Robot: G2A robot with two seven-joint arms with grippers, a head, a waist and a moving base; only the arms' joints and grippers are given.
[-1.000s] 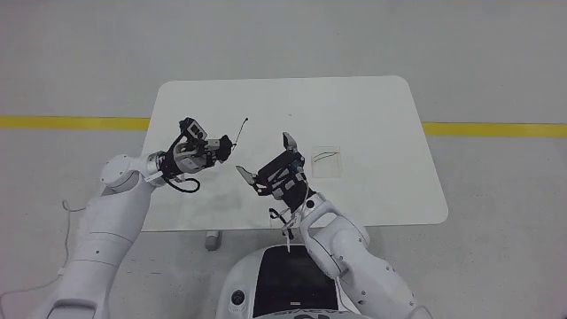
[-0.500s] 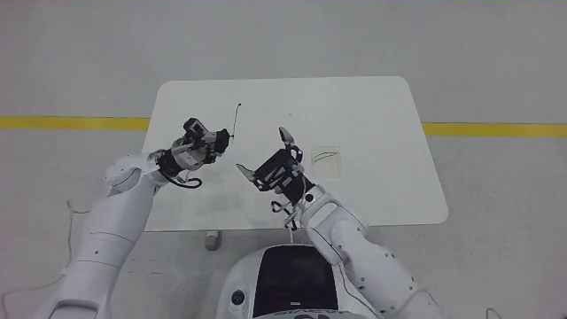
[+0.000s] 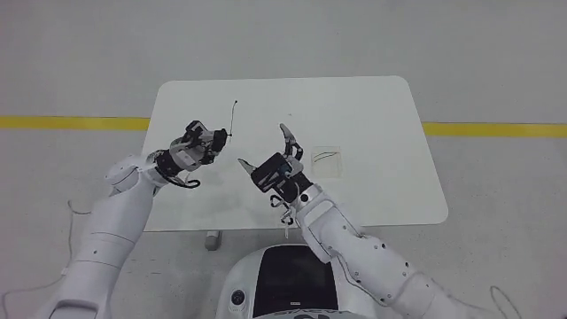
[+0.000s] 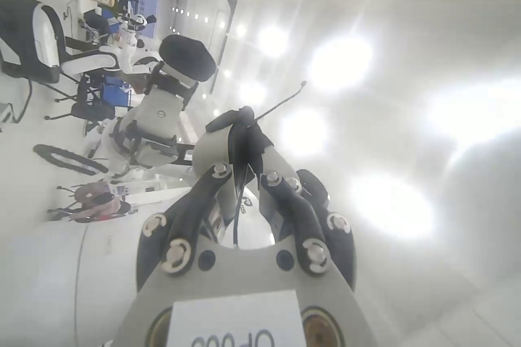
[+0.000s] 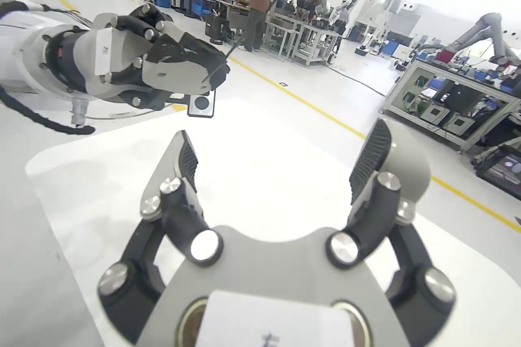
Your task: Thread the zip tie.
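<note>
A thin black zip tie (image 3: 234, 115) is held above the white table (image 3: 372, 106) by my left gripper (image 3: 220, 138), which is shut on its lower part; the free end points away from me. In the left wrist view the zip tie (image 4: 281, 104) sticks out past the closed fingertips of the left gripper (image 4: 243, 121). My right gripper (image 3: 262, 149) hovers open just to the right of it, apart from the tie and holding nothing. The right wrist view shows the right gripper (image 5: 281, 153) with its ribbed pads (image 5: 368, 151) wide apart, and the left gripper (image 5: 191, 60) ahead with the zip tie (image 5: 232, 51).
Two more thin black zip ties lie in a clear square tray on the table to the right of the right gripper. The table's far half is bare. Yellow floor lines (image 3: 496, 129) run behind the table.
The left gripper has turned, swinging the zip tie's free end farther from me and slightly left. The right gripper has shifted a little and stayed open.
</note>
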